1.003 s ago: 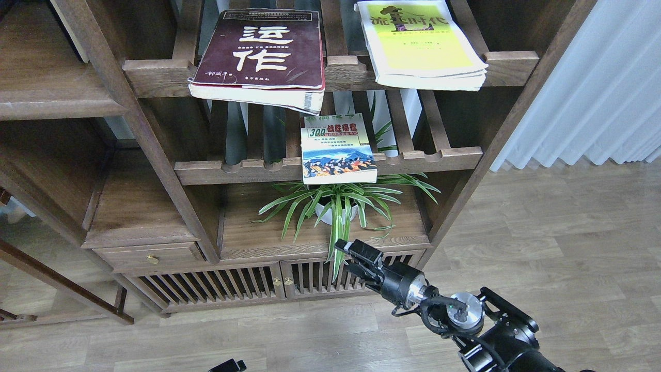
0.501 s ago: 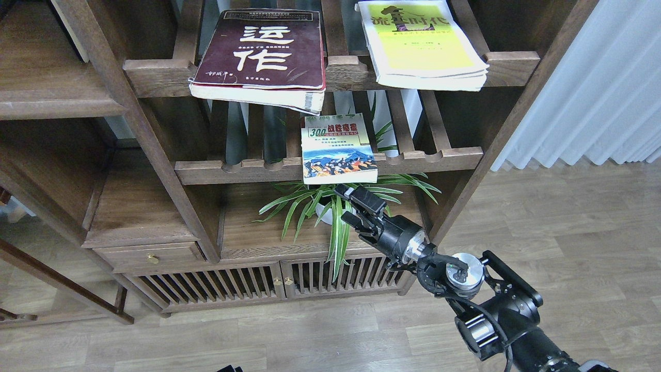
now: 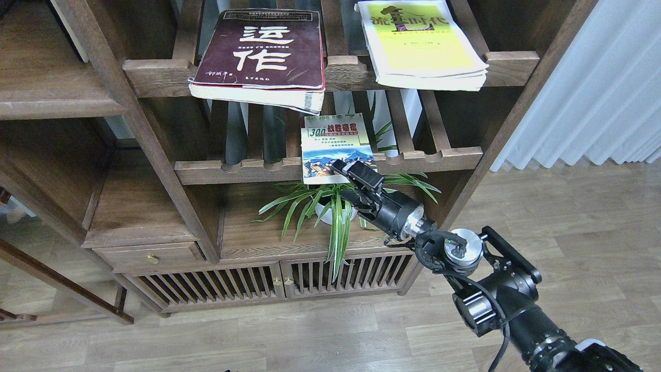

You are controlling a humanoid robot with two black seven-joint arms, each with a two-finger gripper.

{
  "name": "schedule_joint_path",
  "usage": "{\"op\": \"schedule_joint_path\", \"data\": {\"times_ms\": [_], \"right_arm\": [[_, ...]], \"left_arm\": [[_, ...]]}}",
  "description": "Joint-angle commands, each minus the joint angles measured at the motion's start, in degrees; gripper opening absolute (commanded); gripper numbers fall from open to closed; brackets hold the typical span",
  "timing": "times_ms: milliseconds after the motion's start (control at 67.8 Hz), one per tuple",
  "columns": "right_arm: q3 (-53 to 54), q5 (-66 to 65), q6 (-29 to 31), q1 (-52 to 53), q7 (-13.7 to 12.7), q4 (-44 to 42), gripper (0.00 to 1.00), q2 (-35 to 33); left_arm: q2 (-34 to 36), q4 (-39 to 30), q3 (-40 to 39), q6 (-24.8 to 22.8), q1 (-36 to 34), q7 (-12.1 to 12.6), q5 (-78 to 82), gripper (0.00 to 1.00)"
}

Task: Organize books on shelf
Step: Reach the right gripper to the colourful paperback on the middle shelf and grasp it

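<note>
The thick maroon book [image 3: 261,54] with white characters and the yellow-green book [image 3: 421,44] lie flat on the upper slatted rack. The small "300" book [image 3: 335,144] lies on the lower slatted rack, its front edge over the rail. My right gripper [image 3: 348,182] is open at that front edge. Its upper finger [image 3: 361,173] overlaps the book's lower right corner and its lower finger is below the rail. Solid flat shelf boards show at the upper left [image 3: 46,88] and lower left [image 3: 134,206]. My left gripper is out of view.
A potted spider plant [image 3: 335,206] stands on the solid board [image 3: 258,237] under the lower rack, right below my gripper. A slatted cabinet [image 3: 206,284] is beneath. The bookcase's right post [image 3: 496,139] is near my arm. A white curtain [image 3: 594,82] hangs at the right.
My right arm has risen from in front of the cabinet up past the plant to the front edge of the "300" book. The books have not moved.
</note>
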Motion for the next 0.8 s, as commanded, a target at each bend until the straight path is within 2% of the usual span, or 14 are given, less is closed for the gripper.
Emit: {"op": "schedule_joint_path", "data": {"times_ms": [0, 206, 501, 782], "right_arm": [[0.09, 0.00, -0.17, 1.39, 0.00, -2.08, 1.00, 0.00], [-0.17, 0.00, -1.22, 2.97, 0.00, -4.01, 0.95, 0.00], [-0.70, 0.00, -1.05, 3.41, 0.00, -3.75, 0.61, 0.00], [-1.14, -1.31, -0.70, 4.11, -0.09, -3.31, 0.43, 0.00]], "left_arm": [[0.00, -0.01, -0.06, 0.00, 0.00, 0.00, 0.00, 1.00], [0.00, -0.01, -0.06, 0.00, -0.09, 0.00, 0.00, 1.00], [0.00, -0.01, -0.06, 0.00, -0.26, 0.00, 0.00, 1.00], [0.00, 0.08, -0.06, 0.00, -0.35, 0.00, 0.00, 1.00]]}}
